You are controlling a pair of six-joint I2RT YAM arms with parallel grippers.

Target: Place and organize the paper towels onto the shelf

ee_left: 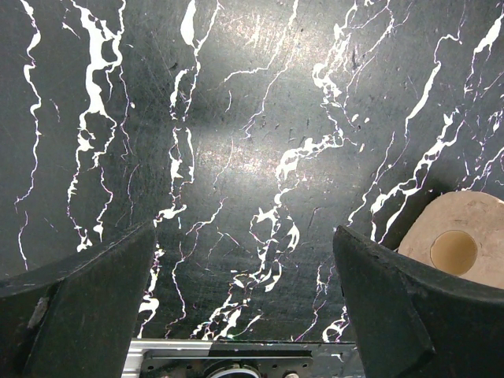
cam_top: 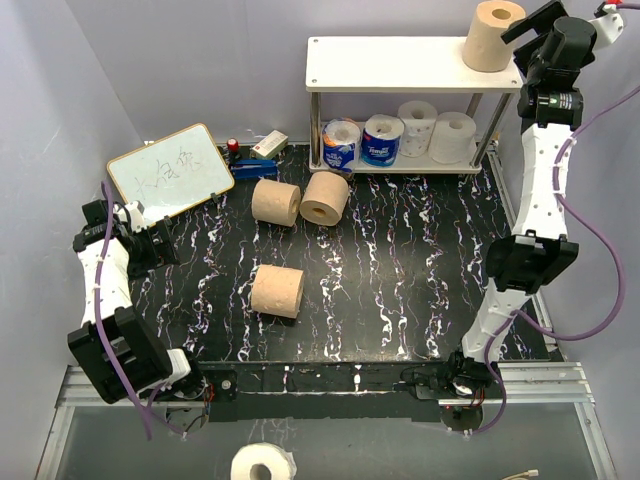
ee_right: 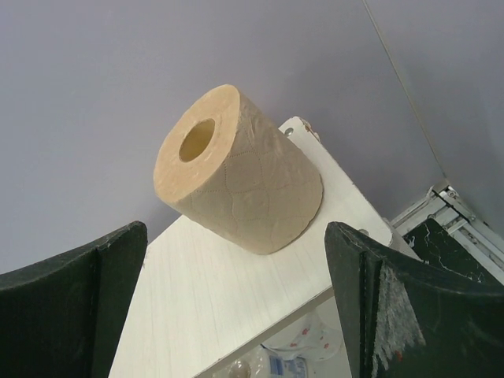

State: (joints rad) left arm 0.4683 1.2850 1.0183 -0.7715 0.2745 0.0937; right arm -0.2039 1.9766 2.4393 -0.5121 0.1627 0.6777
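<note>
Our right gripper (ee_right: 236, 264) is spread wide and empty, with a tan roll (ee_right: 236, 169) standing on end just ahead of it on the shelf (ee_right: 197, 299) top board. Our left gripper (ee_left: 244, 260) (also parted, holding nothing) hangs over the black table (ee_left: 236, 118), where three more tan rolls (cam_top: 277, 290) lie.

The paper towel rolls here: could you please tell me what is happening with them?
The right end effector is open beside a tan roll standing on top of the shelf, not gripping it. Three more tan rolls lie on the table. Two blue-wrapped rolls and two white rolls sit on its lower board. The left end effector hangs open over the table, empty.
</note>
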